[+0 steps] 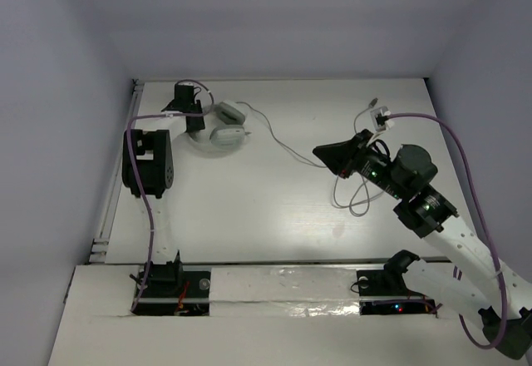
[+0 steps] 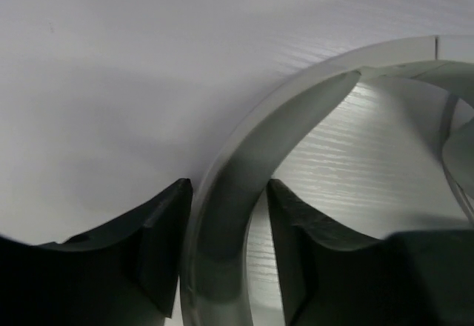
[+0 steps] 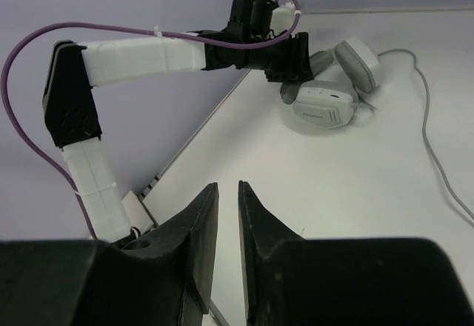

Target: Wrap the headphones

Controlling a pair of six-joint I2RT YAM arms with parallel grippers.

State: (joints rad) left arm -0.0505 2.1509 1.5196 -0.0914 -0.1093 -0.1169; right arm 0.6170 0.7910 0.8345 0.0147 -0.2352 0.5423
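The headphones (image 1: 226,129) lie at the far left of the tabletop (image 1: 274,225), and the jaws of your left arm (image 1: 148,162) are open around the headband (image 2: 296,111), which curves up between them. The cable (image 1: 278,143) trails from the earcups rightward toward your right arm (image 1: 461,245), the nearer one to it, whose jaws are drawn almost together with nothing seen between them. They point at the headphones, and the cable passes to their right in the right wrist view, so by my judgement your catch lies that way.
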